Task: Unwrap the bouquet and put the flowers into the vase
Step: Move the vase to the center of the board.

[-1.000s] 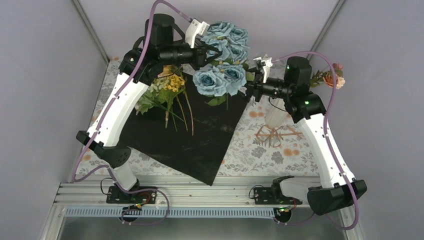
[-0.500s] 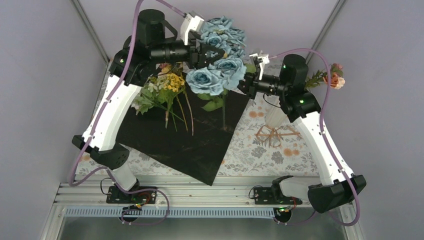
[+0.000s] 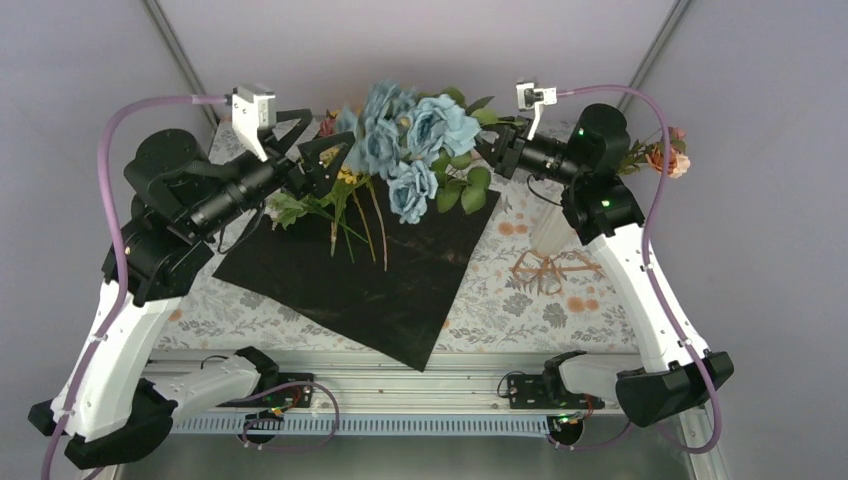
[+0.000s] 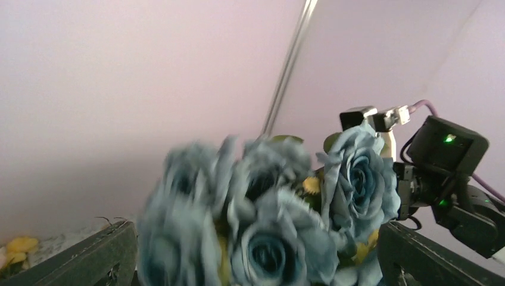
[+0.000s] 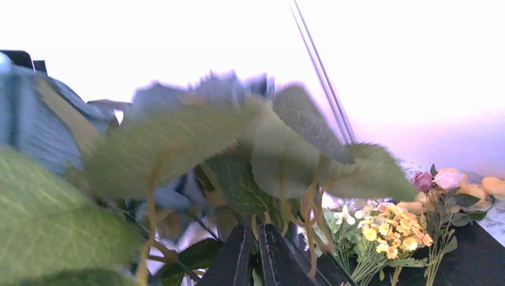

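Note:
A bunch of blue roses with green leaves hangs in the air over the back of the table. My right gripper is shut on its stem, and in the right wrist view the fingers pinch together under blurred leaves. My left gripper stands open just left of the roses, apart from them; the blue roses fill its wrist view between the wide fingers. More flowers, yellow and green, lie on the black sheet. The white vase stands partly hidden under my right arm.
The floral-print tablecloth covers the table. An orange-pink bloom sticks out behind the right arm. Yellow flowers and pink blooms show at the lower right of the right wrist view. Grey walls enclose the back and sides.
My left gripper opened, let go of the blue roses and swung back to the left. My right gripper shut on their stem and now carries them.

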